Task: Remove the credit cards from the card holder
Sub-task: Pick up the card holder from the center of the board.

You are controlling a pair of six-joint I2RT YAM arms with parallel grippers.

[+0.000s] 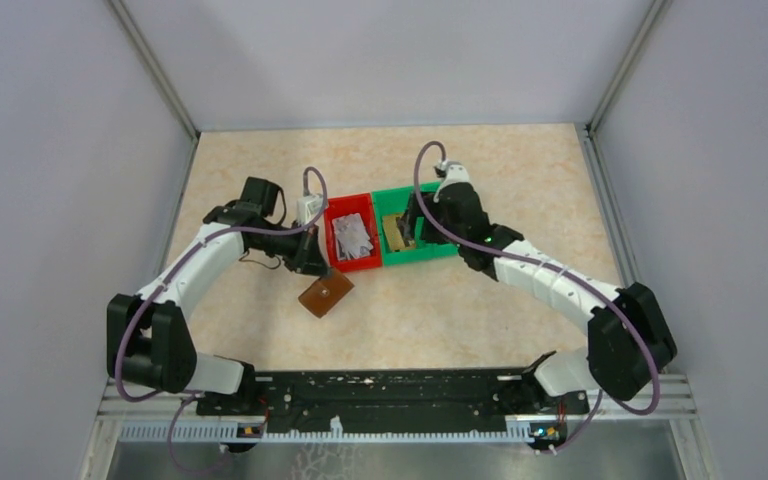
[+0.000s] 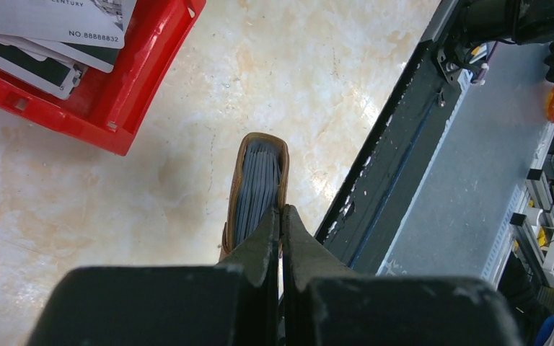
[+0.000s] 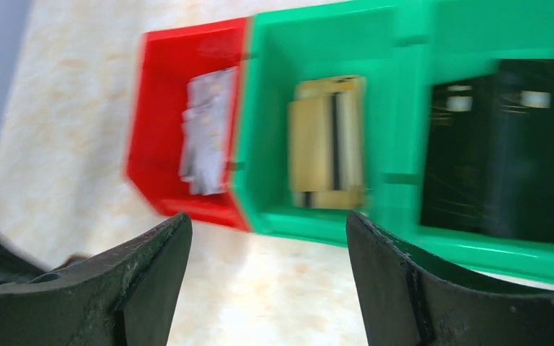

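The task looks well along. Gold cards (image 3: 327,140) lie in the left compartment of the green bin (image 3: 317,225), and dark cards (image 3: 498,148) lie in the compartment next to them. The right end effector (image 3: 267,220) hangs above that bin with its fingers spread and nothing between them.

The left end effector (image 2: 281,215) is pressed together, pinching one edge of the holder (image 2: 258,180). The holder is just in front of the red bin (image 2: 126,108); whether it touches the surface (image 2: 115,216) cannot be told. Seen edge-on, it shows grey-blue pocket leaves, and it is unclear whether any card remains among them. The red bin holds pale printed pieces (image 2: 50,29). What seems left is checking the pockets and removing anything there.
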